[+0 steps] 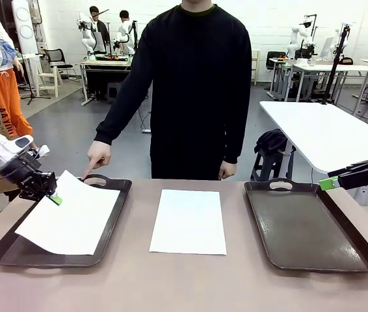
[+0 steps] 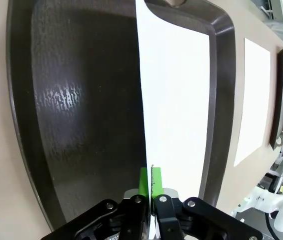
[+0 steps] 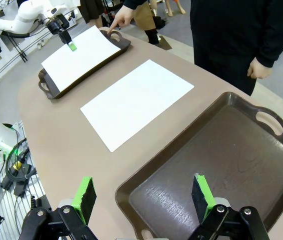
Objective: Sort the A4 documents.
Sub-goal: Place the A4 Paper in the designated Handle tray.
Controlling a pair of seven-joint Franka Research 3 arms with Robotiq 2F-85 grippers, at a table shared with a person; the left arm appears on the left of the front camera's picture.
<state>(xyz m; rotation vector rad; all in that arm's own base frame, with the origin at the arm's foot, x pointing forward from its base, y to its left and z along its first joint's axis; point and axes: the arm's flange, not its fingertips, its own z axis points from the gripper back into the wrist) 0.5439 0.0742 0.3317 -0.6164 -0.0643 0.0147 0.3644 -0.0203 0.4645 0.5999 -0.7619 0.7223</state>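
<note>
A tan bench (image 1: 184, 286) runs across the front view, with a person (image 1: 197, 78) in a black sweater standing at its far side. Two dark brown trays with handle slots sit on it: the left tray (image 1: 120, 198) and the right tray (image 1: 307, 227), well apart. The right tray's floor is bare.

Between the trays a flat sheet (image 1: 188, 221) of white paper lies on the bench, touching neither tray. A second white sheet, the skewed sheet (image 1: 73, 218), lies askew over the left tray, with its far corner and its left corner reaching past the rim.

The person's pointing hand (image 1: 97, 156) has its forefinger down at the far rim of the left tray, just beside the handle slot and the far edge of the skewed sheet. The other hand (image 1: 226, 170) hangs at the bench's far edge.

The left gripper (image 1: 54, 198) is pressed together, pinching the left edge of the skewed sheet between its green pads. The right gripper (image 1: 330, 183) is spread wide and holds nothing, above the outer far corner of the right tray
</note>
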